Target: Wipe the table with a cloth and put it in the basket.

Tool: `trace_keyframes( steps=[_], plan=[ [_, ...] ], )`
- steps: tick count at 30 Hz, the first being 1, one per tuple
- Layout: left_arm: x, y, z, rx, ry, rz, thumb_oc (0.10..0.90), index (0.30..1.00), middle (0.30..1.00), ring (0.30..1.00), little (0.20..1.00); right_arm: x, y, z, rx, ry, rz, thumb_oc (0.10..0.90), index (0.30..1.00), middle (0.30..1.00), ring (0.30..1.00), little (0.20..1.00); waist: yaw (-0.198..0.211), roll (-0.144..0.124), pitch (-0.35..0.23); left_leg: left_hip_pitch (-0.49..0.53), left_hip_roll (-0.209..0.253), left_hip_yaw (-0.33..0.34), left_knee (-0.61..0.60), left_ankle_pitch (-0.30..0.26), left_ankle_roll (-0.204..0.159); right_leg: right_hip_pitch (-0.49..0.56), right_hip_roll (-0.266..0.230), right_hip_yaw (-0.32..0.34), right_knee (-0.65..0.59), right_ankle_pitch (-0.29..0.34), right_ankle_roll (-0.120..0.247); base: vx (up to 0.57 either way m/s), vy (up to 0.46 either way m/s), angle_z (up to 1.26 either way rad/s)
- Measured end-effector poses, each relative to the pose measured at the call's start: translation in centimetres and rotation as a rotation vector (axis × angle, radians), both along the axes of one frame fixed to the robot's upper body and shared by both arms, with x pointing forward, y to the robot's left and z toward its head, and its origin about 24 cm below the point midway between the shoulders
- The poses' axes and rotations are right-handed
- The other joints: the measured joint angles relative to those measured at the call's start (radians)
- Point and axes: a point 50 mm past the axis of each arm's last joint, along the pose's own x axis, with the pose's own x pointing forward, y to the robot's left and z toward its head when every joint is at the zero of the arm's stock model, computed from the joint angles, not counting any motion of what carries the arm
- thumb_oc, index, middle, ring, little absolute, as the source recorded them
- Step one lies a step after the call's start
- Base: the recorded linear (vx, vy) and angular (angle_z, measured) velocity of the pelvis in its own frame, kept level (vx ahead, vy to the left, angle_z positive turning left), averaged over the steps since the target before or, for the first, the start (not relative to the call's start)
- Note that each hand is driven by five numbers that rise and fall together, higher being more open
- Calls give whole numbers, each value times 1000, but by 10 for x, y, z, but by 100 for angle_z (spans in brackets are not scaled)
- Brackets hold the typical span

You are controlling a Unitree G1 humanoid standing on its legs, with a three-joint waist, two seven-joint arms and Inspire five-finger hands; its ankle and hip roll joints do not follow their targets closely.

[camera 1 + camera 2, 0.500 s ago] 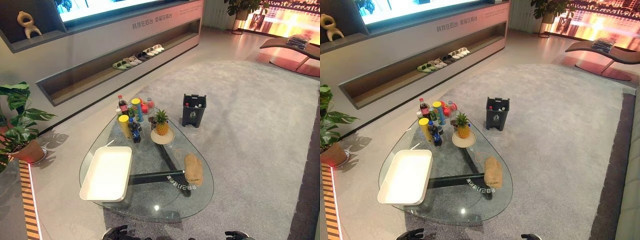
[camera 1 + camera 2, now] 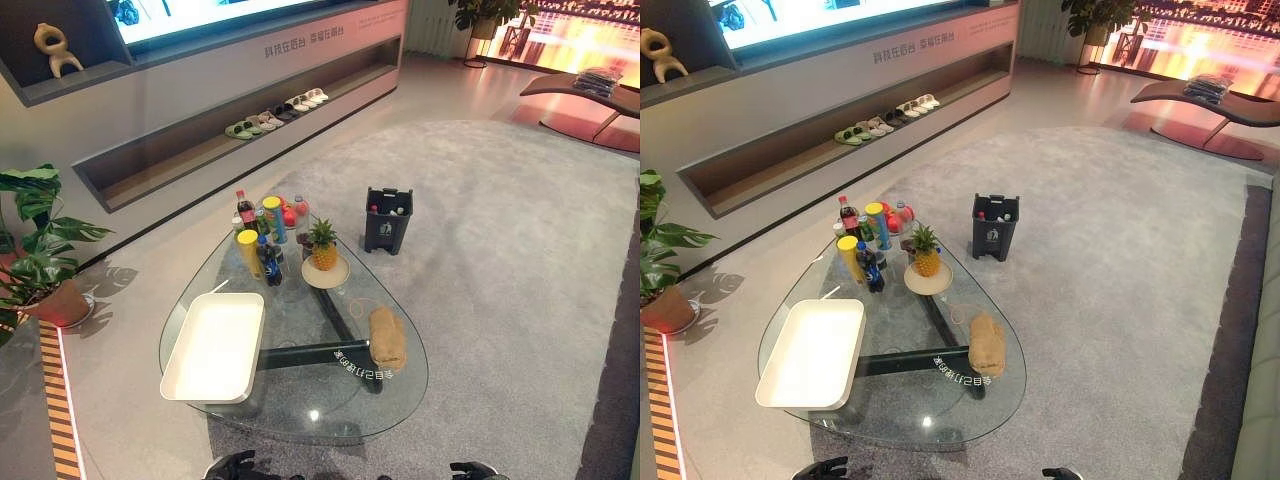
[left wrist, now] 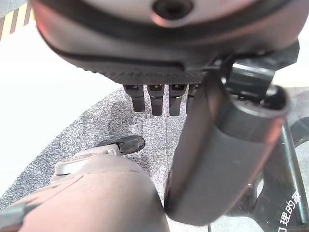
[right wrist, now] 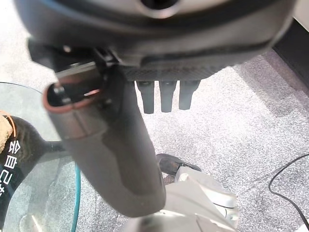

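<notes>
Tan rolled cloth (image 2: 387, 338) lies lengthwise on clear glass worktop (image 2: 408, 385), ahead of right hand (image 2: 472, 469), farther from left hand (image 2: 235, 466); both empty, uncurled.

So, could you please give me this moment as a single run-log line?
cloth: lying on glass table, untouched | left hand: open, empty | right hand: open, empty

**Dark hands, thick thumbs**

You see two dark, rounded shells: the left hand (image 3: 164, 48) and the right hand (image 4: 159, 43). Each one has short black fingers (image 3: 157, 101) in one row and a thick grey thumb (image 4: 111, 154).
</notes>
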Motion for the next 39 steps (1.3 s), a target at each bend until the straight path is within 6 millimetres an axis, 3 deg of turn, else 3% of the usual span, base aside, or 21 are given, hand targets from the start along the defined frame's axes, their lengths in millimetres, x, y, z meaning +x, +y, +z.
trace_keyframes(
  steps=[13, 17, 18, 22, 30, 36, 39],
  plan=[
    [0, 0, 0, 2, -2, 2, 800, 900, 900, 900, 900, 1, -2, 1, -5, -4, -1, 800, 900, 900, 900, 900, 0, 12, 7, -2, 0, -2, 0, 0, 0, -1, 0, 1, 0, -1, 1, 23, 4, 0],
    [6, 0, 1, 11, -25, 16, 800, 900, 900, 900, 900, 5, -6, 3, -14, -18, 0, 800, 900, 900, 900, 900, 0, 24, 21, -45, 0, 1, 0, 3, -4, -48, 0, 4, 0, 3, 3, -131, 22, -2],
    [12, 0, 3, 10, -49, 18, 800, 900, 900, 900, 900, 11, -8, 5, -19, -37, 5, 800, 900, 900, 900, 900, -2, 29, 24, -79, 0, 1, 0, 11, -2, -82, 0, 5, 0, 9, 1, -110, 6, -5],
    [49, -2, 14, 16, -153, 38, 800, 900, 900, 900, 900, 37, -12, 14, -42, -99, 27, 800, 900, 900, 900, 900, -4, 53, 143, -165, -4, 0, 1, 48, 0, -161, 1, 6, 6, 49, -2, -165, 9, 1],
    [114, -10, 43, -13, -397, 48, 800, 900, 900, 900, 900, 101, -6, 39, -71, -287, 26, 800, 900, 900, 900, 900, -24, 61, 334, -284, -10, -3, 1, 83, 1, -281, 5, 7, 7, 87, -1, -82, 11, -1],
    [153, -9, 69, -31, -538, 72, 800, 900, 900, 900, 900, 136, -7, 60, -69, -397, 10, 800, 900, 900, 900, 900, -19, 65, 422, -369, -14, -4, 8, 104, 2, -371, 2, 6, 28, 102, -1, -74, -10, 1],
    [173, -4, 85, -34, -616, 83, 800, 900, 900, 900, 900, 155, -9, 74, -72, -466, 3, 800, 900, 900, 900, 900, -17, 66, 452, -439, -16, -6, 51, 104, 2, -451, -2, 6, 97, 82, 0, -73, -48, 4]
  ],
)
